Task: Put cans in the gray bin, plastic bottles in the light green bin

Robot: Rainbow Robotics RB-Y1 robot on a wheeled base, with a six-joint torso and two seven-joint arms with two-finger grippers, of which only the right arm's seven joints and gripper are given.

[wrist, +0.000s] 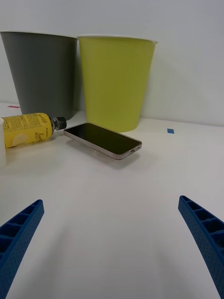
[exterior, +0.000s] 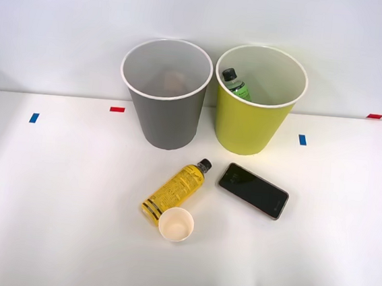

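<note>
Judging from how things lie, the sorting is part done. The green-label bottle already rests inside the light green bin, its dark cap leaning against the inner wall. The gray bin stands just beside it on the robot's left, the two rims nearly touching; something brownish shows faintly at its bottom, too dim to name. The yellow-label bottle is left to do: it lies on its side on the white bench, cap pointing toward the bins, base touching or just short of a small white paper cup. A dark phone lies flat just beside the bottle's cap end, on the robot's right, apart from it.

The right tool is spread wide and holds nothing, its blue fingers low over bare bench near the front edge, facing the phone and bottle.

Room is generous in front and to both sides, with open bench between tool and bottle. The tight spots are the cup at the bottle's base and the phone near its cap, so a grasp at mid-body looks safest. The bins sit at the back near the wall, and the lift into the green one has to clear its white rim.
</note>
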